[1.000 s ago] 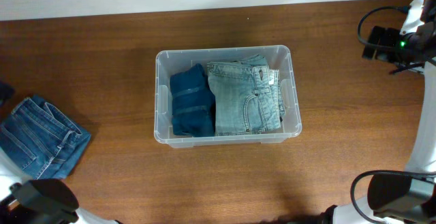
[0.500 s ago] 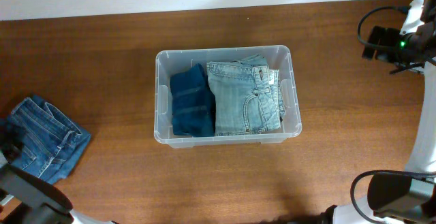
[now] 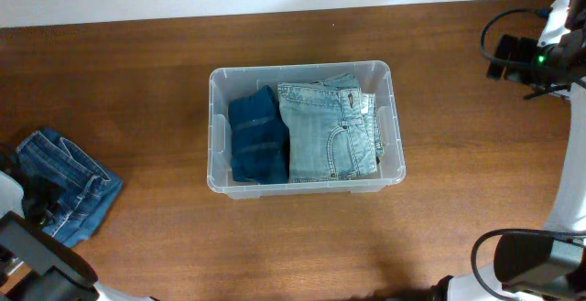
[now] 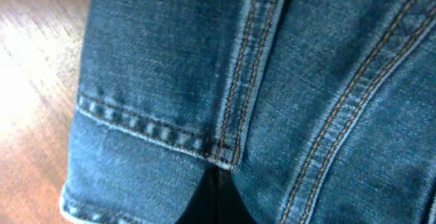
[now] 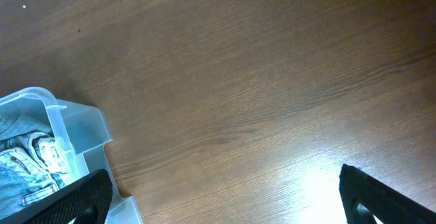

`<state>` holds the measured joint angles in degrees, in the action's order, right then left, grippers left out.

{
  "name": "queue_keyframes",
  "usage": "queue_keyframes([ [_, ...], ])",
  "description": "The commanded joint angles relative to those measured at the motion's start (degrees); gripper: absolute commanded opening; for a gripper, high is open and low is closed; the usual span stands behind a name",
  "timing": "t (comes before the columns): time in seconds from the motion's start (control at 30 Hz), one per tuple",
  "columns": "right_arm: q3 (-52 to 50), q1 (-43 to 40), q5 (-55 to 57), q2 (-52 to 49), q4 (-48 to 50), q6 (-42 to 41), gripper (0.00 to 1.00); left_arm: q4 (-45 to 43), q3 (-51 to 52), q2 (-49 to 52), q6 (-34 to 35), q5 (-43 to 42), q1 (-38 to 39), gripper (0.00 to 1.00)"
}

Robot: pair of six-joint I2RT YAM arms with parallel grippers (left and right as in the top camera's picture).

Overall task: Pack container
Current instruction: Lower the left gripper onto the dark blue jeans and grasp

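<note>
The container (image 3: pixel 396 127), a clear plastic bin, stands mid-table and holds folded dark blue jeans (image 3: pixel 256 138) beside folded light blue jeans (image 3: pixel 330 136). A third pair of folded mid-blue jeans (image 3: pixel 81 184) lies on the wood at the far left. My left gripper (image 3: pixel 41 208) is down on its near-left part. In the left wrist view the denim (image 4: pixel 170 74) fills the frame, and my left gripper (image 4: pixel 216 200) is shut, its black tips pinched together at a stitched hem. My right gripper (image 5: pixel 225 203) hangs open over bare wood, to the right of the container's corner (image 5: pixel 75 125).
The right arm (image 3: pixel 526 56) sits at the table's far right corner with black cables. The left arm's base (image 3: pixel 41 264) is at the near left edge. A pale wall runs along the table's far edge.
My left gripper has come down from above onto the loose jeans and has gone from open to shut on the denim. The right arm and the container have not moved.
</note>
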<state>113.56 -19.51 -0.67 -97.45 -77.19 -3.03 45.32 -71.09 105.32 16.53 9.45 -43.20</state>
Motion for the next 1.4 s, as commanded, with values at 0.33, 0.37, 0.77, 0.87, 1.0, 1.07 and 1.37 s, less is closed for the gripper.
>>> queue_keyframes([
  [0.33,0.5,0.0,0.3,-0.4,0.0,-0.4,0.99,-10.5,4.9,-0.7,-4.7,-8.9,8.0,0.0],
  [0.37,0.5,0.0,0.3,-0.4,0.0,-0.4,0.99,-10.9,4.9,-0.7,-4.7,-8.9,9.4,0.0],
  [0.77,0.5,0.0,0.3,-0.4,0.0,-0.4,0.98,-10.3,3.5,-1.4,-4.4,-4.1,16.9,0.0],
  [0.87,0.5,0.0,0.3,-0.4,0.0,-0.4,0.99,-8.9,2.4,-2.5,-4.4,-4.1,16.9,0.0],
  [1.0,0.5,0.0,0.3,-0.4,0.0,-0.4,0.99,-7.7,1.2,-5.3,-4.4,-4.0,16.9,0.0],
  [1.07,0.5,0.0,0.3,-0.4,0.0,-0.4,0.99,-7.4,1.1,-7.1,-3.5,-3.6,16.9,0.0],
  [1.37,0.5,0.0,0.3,-0.4,0.0,-0.4,0.98,-2.8,1.1,-9.6,6.0,0.0,13.7,0.0],
])
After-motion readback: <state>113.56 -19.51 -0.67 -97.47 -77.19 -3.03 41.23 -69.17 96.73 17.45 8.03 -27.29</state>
